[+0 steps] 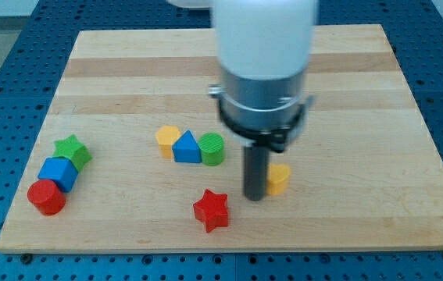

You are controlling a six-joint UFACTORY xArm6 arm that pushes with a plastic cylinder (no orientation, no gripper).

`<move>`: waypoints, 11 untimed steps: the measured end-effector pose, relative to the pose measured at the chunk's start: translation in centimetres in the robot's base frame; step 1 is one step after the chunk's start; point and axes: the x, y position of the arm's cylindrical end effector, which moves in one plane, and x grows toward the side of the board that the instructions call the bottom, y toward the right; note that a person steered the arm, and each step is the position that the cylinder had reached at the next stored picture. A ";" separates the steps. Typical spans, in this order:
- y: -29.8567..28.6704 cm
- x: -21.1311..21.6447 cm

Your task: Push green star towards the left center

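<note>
The green star (73, 150) lies near the board's left edge, touching a blue cube (57, 172) just below it. My tip (254, 197) is far to the star's right, in the lower middle of the board, right beside a small yellow block (279, 179) and up-right of a red star (211, 210).
A red cylinder (46, 197) sits below the blue cube. A yellow block (167, 140), a blue triangle (186, 147) and a green cylinder (212, 148) form a row at the middle. The wooden board (127, 70) lies on a blue perforated table.
</note>
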 end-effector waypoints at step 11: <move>-19.8 -3.5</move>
